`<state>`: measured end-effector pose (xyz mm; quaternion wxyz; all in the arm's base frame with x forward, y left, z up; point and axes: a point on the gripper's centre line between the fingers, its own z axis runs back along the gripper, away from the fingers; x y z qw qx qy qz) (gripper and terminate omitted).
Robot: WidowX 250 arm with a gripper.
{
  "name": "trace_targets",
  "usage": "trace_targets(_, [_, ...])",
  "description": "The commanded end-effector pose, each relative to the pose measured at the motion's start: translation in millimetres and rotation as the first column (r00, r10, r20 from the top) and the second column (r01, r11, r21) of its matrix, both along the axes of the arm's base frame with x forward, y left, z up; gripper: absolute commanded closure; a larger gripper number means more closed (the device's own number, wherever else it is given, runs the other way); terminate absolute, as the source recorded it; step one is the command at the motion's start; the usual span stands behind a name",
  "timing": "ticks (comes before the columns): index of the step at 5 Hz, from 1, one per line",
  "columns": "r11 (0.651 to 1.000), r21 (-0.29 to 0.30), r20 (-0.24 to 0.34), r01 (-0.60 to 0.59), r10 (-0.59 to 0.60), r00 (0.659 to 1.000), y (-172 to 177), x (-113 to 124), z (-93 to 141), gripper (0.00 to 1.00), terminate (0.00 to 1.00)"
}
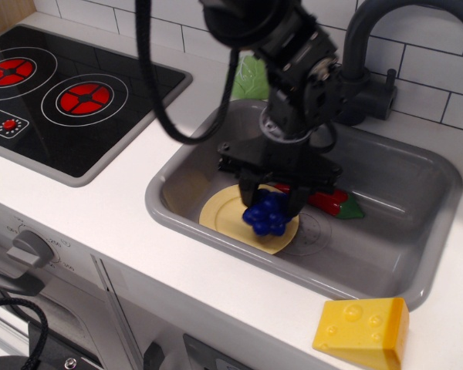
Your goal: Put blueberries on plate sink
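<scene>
blue blueberries (267,216) in gripper (272,210), over plate (220,212) ctr

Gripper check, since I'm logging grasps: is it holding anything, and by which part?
The gripper holds the blueberries, its jaws closed on the cluster's upper part, one on each side, over the plate in the sink.
</scene>
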<state>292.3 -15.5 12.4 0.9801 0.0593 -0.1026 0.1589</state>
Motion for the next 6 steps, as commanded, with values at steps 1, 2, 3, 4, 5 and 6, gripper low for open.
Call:
trace_targets(1, [1.000, -0.002, 0.016, -0.018, 0.018, 1.000, 16, 6, 9, 0.00, 0.00])
trace_targets(2, [1.000, -0.020, 0.001, -0.012, 0.012, 1.000, 13, 5, 18, 0.00, 0.00])
trace_targets(3, [0.997, -0.074, 0.004, -0.014, 0.014, 1.000, 2, 2, 38, 0.00, 0.00])
trace_targets(4, [0.991, -0.129, 0.000, -0.027, 0.027, 1.000, -13, -1, 60, 0.00, 0.00])
trace_targets(5, [0.991, -0.129, 0.000, -0.027, 0.027, 1.000, -13, -1, 60, 0.00, 0.00])
trace_targets(6, [0.991, -0.129, 0.000, -0.027, 0.027, 1.000, -13, -1, 60, 0.00, 1.00])
